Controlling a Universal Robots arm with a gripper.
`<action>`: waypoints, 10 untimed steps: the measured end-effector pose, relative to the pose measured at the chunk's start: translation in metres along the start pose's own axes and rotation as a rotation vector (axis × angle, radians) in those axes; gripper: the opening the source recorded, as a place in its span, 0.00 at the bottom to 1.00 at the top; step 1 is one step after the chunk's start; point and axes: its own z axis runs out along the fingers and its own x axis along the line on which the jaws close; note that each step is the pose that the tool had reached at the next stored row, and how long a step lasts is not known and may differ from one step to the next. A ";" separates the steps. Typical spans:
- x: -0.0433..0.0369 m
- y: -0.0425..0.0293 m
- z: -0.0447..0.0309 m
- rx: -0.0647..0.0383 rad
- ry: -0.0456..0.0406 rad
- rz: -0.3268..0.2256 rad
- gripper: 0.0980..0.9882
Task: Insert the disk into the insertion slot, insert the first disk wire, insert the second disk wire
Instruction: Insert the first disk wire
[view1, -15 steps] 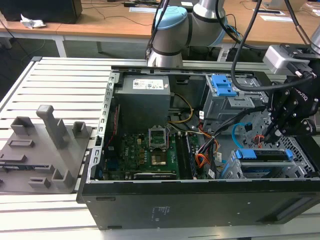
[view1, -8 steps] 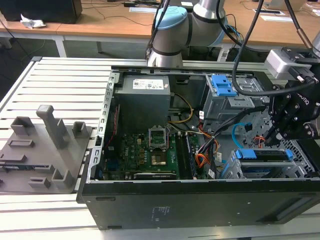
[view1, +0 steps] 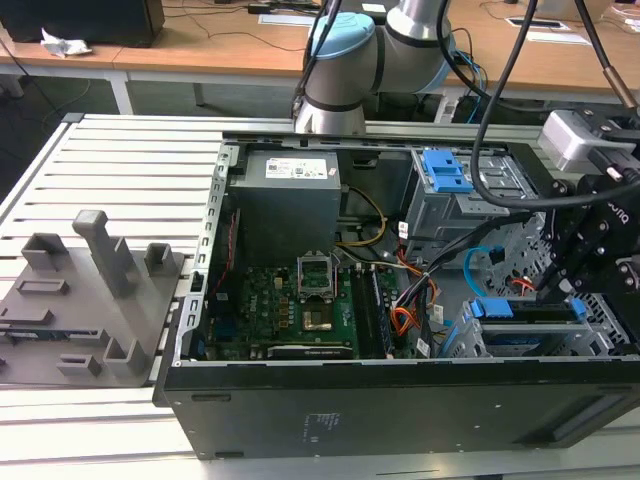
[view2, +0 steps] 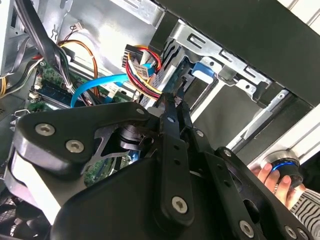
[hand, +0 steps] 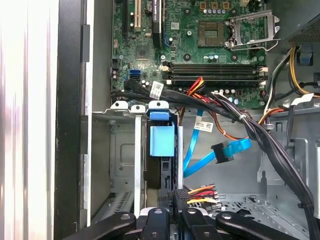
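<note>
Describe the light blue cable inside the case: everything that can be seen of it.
The light blue cable is thin, flat and glossy, and looks like plastic. In the first wrist view it bends back on itself close beside the disk. It carries a small dark plug that looks unplugged and sits over the grey case floor. In the exterior view it stands up in an arc. Where its other end goes cannot be traced.

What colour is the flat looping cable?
The flat cable is light blue, best seen in the first wrist view.

Green motherboard (view1: 285, 295) beside grey power supply (view1: 290, 215), blue-latched cage (view1: 440, 205), grey fixture (view1: 100, 290) on slatted table (view1: 130, 170).
</note>
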 end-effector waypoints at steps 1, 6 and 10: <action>0.0000 -0.0008 0.0004 0.000 0.0003 0.000 0.07; 0.0004 -0.0021 0.0041 0.000 -0.0008 0.000 0.07; 0.0016 -0.0030 0.0067 0.000 -0.0008 0.000 0.07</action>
